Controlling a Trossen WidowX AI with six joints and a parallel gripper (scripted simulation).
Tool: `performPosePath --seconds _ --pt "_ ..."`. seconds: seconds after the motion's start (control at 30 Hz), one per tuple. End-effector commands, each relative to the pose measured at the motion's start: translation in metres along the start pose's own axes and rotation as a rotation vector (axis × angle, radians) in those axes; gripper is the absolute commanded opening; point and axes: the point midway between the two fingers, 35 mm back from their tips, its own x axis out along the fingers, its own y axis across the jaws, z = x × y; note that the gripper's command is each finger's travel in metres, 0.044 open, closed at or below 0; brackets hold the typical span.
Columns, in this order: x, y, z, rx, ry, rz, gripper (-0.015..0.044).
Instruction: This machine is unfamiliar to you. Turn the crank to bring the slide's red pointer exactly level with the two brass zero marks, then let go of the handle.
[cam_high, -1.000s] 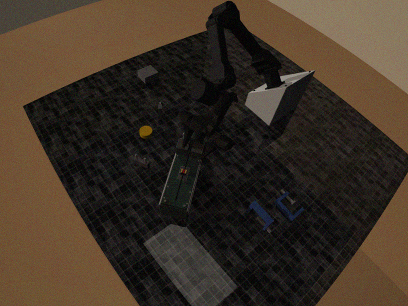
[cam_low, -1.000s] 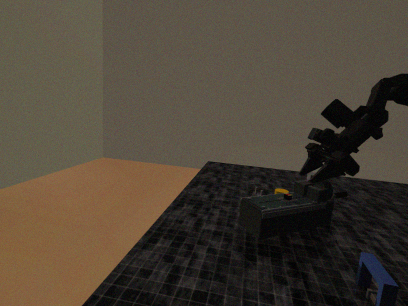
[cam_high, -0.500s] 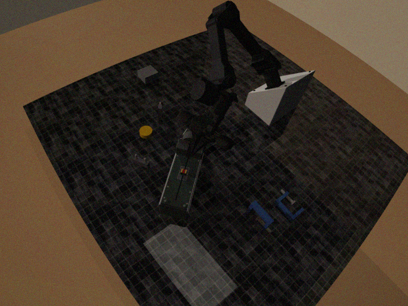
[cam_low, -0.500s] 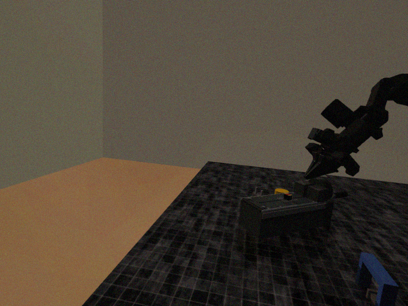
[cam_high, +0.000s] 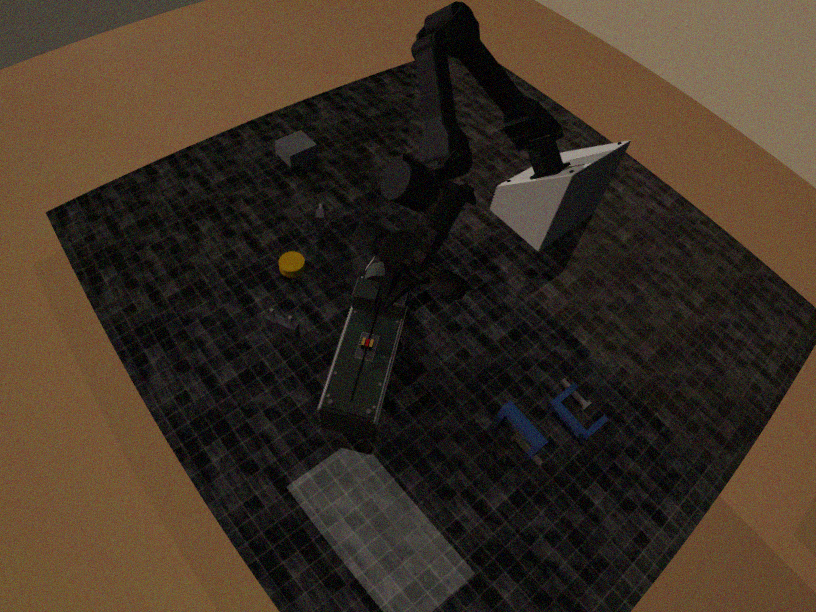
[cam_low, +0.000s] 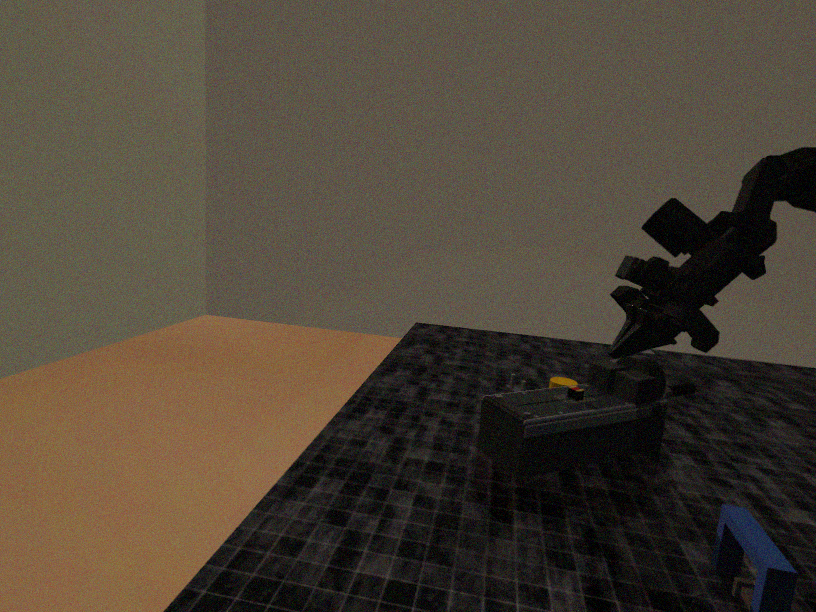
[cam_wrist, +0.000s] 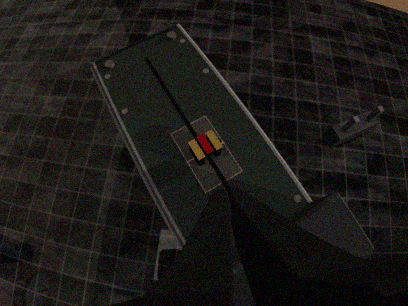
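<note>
Two brass zero marks (cam_wrist: 206, 144) sit right beside the red pointer (cam_wrist: 206, 143) on the machine (cam_high: 361, 368), so the lining up looks done, and the gripper (cam_low: 624, 347), fingers together on nothing, hangs just above the machine's crank end.

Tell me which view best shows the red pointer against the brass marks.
Wrist: the red pointer sits close-up between both brass marks. Top shows them tiny; exterior gives only a red speck.
</note>
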Motion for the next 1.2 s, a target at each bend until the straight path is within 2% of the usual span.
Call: performPosePath --seconds 0.0,0.4,0.5,0.67,1.17 --pt "0.0 0.0 0.0 0.0 0.0 0.0 0.0053" --pt "0.0 0.0 0.0 0.0 0.0 0.0 0.0368" --pt "-0.011 0.001 0.013 -0.001 -0.006 0.004 0.044" --pt "-0.043 0.001 0.04 0.001 -0.001 0.004 0.044" --pt "-0.044 0.001 0.04 0.001 0.0 0.003 0.044"
